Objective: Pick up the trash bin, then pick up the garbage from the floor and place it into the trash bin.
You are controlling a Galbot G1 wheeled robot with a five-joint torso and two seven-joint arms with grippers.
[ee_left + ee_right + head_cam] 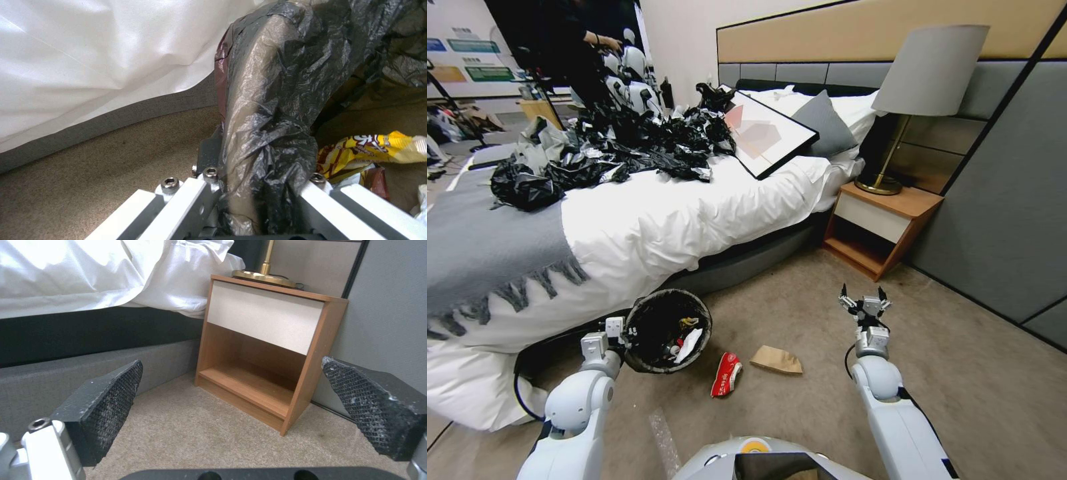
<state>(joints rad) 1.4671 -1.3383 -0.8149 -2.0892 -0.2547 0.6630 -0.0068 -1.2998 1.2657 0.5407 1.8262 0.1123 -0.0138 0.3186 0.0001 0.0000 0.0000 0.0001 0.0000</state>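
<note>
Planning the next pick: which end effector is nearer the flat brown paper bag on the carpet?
Right end effector: open, beyond the flat brown paper bag toward the nightstand. Left end effector grips the bin rim, farther off.

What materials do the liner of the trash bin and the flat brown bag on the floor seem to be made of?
The trash bin liner looks like thin, glossy black plastic film: it wrinkles finely and catches light. The left gripper is shut on the rim. The brown bag looks like matte kraft paper, with flat creases, though this is only its look.
</note>
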